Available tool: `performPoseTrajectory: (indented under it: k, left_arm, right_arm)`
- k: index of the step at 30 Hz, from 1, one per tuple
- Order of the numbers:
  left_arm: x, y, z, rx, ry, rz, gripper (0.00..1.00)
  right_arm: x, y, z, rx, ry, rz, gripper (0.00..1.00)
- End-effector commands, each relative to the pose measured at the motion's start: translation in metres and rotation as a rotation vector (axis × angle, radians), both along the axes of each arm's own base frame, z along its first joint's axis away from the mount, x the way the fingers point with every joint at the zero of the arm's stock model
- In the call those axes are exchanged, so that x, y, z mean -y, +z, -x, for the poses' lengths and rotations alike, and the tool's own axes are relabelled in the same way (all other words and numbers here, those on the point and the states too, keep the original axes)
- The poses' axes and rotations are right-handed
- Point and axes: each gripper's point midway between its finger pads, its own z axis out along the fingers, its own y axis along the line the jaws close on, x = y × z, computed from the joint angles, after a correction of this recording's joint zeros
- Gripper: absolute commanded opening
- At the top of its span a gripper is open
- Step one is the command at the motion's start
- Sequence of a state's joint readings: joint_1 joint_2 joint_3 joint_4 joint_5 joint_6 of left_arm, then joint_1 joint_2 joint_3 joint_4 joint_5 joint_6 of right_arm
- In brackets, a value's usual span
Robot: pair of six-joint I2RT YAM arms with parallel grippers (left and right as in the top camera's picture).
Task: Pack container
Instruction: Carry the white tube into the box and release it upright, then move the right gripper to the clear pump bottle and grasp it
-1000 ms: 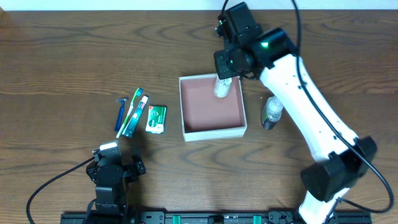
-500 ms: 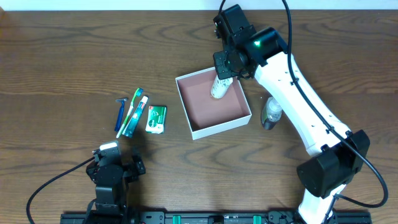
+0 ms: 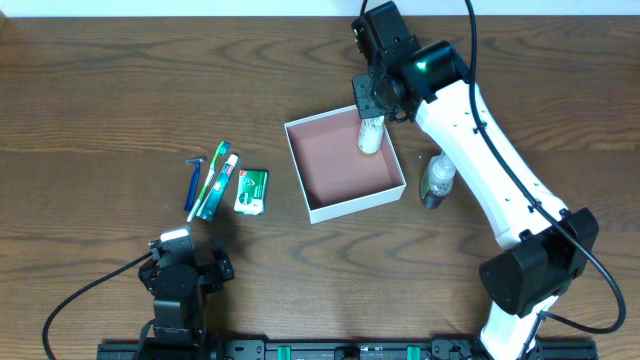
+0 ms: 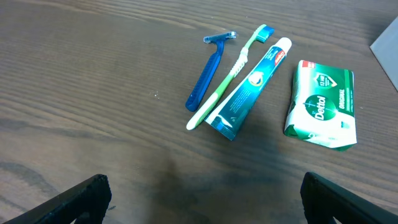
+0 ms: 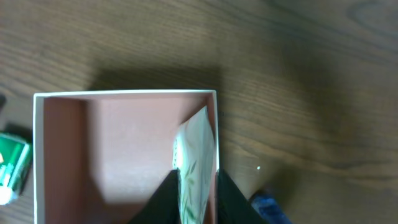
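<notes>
Right fingers (image 5: 163, 198) releasing white bottle (image 3: 370, 136), now nearer far right corner of container (image 3: 355, 205); left fingers (image 4: 81, 199) spread.

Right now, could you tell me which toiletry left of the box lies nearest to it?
The green-and-white soap packet; the toothpaste tube, toothbrush and blue razor all lie farther left of the container.

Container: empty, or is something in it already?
Not empty: the container has one white tube inside near a corner, being released by the right tool; its pink floor is otherwise bare.
</notes>
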State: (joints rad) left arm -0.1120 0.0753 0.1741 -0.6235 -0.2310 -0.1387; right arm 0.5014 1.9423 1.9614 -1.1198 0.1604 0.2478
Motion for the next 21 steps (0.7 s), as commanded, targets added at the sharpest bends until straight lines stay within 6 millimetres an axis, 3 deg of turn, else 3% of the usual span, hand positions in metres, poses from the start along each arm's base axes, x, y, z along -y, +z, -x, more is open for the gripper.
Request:
performPoseTrajectory:
  k: [1, 5, 9, 12, 14, 17, 21]
  left_arm:
    - [-0.002, -0.004, 0.0, -0.001, 0.015, 0.008, 0.98]
    - [-0.002, -0.004, 0.0, -0.001, 0.015, 0.008, 0.98]
    - [-0.002, -0.004, 0.0, -0.001, 0.015, 0.008, 0.98]
    - [-0.002, -0.004, 0.0, -0.001, 0.015, 0.008, 0.98]
    - [-0.001, -0.004, 0.0, -0.001, 0.015, 0.008, 0.98]
    - [-0.001, -0.004, 0.0, -0.001, 0.015, 0.008, 0.98]
    - [-0.002, -0.004, 0.0, -0.001, 0.015, 0.008, 0.98]
  right_arm:
    - [0.004, 0.013, -0.006, 0.045, -0.006, 0.001, 0.3]
    - [0.006, 0.022, -0.003, 0.058, 0.002, 0.0, 0.36]
    - [0.018, 0.056, 0.011, 0.11, 0.022, -0.001, 0.53]
    - [0.039, 0.084, 0.029, 0.146, -0.007, 0.008, 0.65]
    - [0.057, 0.094, 0.043, 0.135, -0.031, 0.015, 0.67]
    - [0.093, 0.094, 0.062, 0.069, -0.127, 0.03, 0.69]
    - [0.123, 0.074, 0.074, -0.049, -0.229, 0.04, 0.72]
